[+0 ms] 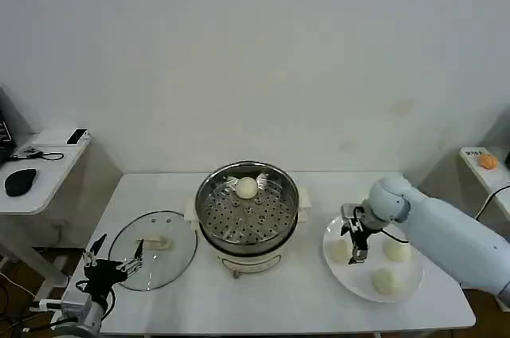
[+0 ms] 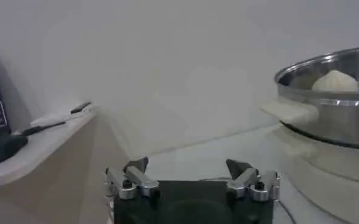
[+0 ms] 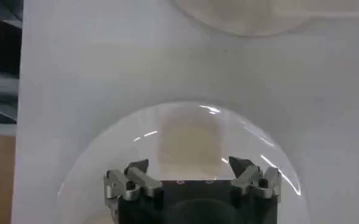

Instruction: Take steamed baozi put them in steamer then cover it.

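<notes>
The head camera is looking forward and down from above at the whole white rectangular table [image 1: 263, 294], taking in both arms from a moderate distance.

The left wrist camera is sitting low by the table's edge, facing level across it over the spread fingers of the left gripper [image 2: 188, 163]. It is sharing with the head view the shiny round steel steamer [image 1: 204, 212] [image 2: 331, 115] and the creamy-white round bun [image 1: 246, 187] [image 2: 334, 80] inside.

The right wrist camera is facing straight down, close over the tabletop [image 3: 106, 73], past the parted fingers of the right gripper [image 3: 188, 162].
</notes>
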{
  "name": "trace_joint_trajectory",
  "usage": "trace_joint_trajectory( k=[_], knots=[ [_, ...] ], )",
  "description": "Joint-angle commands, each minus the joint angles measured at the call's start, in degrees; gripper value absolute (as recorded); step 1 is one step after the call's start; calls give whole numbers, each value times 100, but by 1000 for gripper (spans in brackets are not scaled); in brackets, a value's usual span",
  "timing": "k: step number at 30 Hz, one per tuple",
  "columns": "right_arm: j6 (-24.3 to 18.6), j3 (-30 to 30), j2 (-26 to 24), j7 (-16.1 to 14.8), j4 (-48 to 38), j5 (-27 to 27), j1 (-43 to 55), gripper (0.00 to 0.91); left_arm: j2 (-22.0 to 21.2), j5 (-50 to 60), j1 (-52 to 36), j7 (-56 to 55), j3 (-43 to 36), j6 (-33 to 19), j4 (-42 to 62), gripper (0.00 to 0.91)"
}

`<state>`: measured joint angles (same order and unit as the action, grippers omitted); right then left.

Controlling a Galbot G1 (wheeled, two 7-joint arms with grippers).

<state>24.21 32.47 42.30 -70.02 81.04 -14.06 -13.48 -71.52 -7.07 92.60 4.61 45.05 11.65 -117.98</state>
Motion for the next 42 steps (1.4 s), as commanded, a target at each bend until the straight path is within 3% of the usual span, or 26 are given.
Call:
trace_joint_trajectory(
  k=[1, 22, 23, 27, 42],
  knots=[
    [-5, 11, 32, 28, -41, -67, -32, 907, 7, -6, -9, -2, 6, -4, 30, 907],
    [-68, -7, 194, 45, -260, -131, -78, 907, -11, 2, -31, 6, -8, -24, 127, 907],
    [-72, -7, 193, 31, -263, -134, -77, 796, -11, 2, -31, 8, -12, -25, 126, 907],
    [-78, -10, 192, 20, -274, -105, -75, 695, -18, 6, -36, 8, -21, -29, 138, 907],
    [-53, -100, -1, -9, -154, 32, 39, 685, -30, -12, -98, 14, -21, -32, 155, 907]
  ],
)
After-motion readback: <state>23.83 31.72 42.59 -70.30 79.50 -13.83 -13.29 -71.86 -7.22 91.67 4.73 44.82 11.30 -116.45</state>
